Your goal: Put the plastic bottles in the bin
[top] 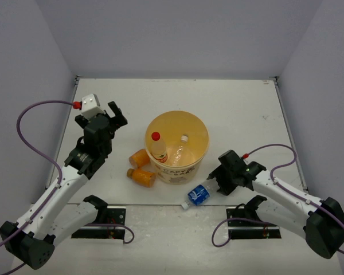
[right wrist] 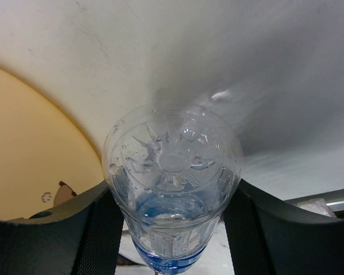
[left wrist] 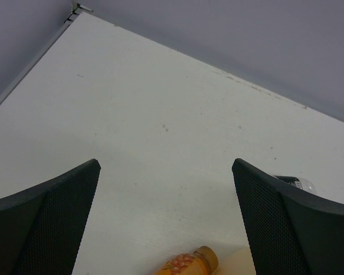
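Blue-label bottle (top: 198, 195) lies between the right gripper (top: 218, 184) fingers, base toward the wrist, jaws clamped on it, with the bin (top: 189, 172) just beside that gripper. Right arm is stretched low toward the bin; left gripper (top: 117, 116) is raised on the bin's other side, jaws spread wide. Count: six bottles, one bin. One is gripped, two orange bottles (top: 140, 158) are on the table near the left gripper, a dark-labelled one lies behind the bin, and the red-cap bottle (top: 158, 146) and clear unlabelled bottle (top: 180, 150) are in the bin.
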You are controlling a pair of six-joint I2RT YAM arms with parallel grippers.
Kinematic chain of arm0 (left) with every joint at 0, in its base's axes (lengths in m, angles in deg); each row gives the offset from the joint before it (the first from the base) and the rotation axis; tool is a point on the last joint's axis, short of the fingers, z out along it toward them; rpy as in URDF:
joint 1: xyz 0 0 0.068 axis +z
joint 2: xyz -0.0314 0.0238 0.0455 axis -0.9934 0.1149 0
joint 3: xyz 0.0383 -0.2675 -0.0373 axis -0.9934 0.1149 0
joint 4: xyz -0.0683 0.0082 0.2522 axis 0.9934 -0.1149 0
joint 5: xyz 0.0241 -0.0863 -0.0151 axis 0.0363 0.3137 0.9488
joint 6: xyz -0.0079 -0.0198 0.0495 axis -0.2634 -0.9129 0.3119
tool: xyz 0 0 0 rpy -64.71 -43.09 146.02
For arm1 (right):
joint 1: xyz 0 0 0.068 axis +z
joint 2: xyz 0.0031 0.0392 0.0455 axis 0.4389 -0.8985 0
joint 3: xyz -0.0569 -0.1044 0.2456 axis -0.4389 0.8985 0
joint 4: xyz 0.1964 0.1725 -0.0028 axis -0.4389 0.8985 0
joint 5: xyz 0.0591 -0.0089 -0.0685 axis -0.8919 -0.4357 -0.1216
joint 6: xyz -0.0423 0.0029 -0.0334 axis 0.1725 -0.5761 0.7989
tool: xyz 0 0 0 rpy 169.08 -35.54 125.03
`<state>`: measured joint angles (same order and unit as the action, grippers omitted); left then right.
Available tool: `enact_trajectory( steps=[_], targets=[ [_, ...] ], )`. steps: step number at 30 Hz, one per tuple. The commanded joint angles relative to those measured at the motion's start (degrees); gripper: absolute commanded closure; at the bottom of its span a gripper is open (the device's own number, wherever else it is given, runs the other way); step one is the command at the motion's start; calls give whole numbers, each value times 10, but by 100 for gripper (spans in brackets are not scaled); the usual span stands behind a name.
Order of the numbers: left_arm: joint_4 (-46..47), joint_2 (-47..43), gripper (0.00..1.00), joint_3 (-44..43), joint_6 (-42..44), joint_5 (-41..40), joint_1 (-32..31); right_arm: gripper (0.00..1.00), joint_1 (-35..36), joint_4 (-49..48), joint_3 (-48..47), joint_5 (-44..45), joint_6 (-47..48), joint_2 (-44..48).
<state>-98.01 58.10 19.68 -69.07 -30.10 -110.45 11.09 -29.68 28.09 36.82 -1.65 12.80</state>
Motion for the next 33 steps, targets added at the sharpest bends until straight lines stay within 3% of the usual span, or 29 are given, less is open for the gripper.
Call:
enact_trajectory(
  steps=[1, 8, 14, 19, 21, 23, 24, 33],
  targets=[
    [2, -11, 0, 2, -13, -26, 3, 75, 3, 54, -44, 112, -2, 33],
    [7, -6, 0, 5, -15, -20, 3, 89, 2, 136, -134, 322, 61, 130],
    [-4, 11, 0, -11, -19, 2, 3, 89, 1, 139, -230, 513, 142, 197],
    [-9, 20, 0, -21, -25, 22, 4, 86, 1, 41, -317, 632, 302, 215],
    [-11, 20, 0, -26, -24, 43, 4, 86, 1, -222, -301, 604, 466, 257],
    [-17, 17, 0, -28, -24, 62, 4, 86, 1, -457, -256, 500, 630, 275],
    [-16, 15, 0, -28, -24, 67, 4, 86, 1, -499, -247, 465, 667, 276],
    [-92, 18, 0, -42, -64, 72, 5, 85, 4, -439, -417, 109, 784, 72]
  ],
)
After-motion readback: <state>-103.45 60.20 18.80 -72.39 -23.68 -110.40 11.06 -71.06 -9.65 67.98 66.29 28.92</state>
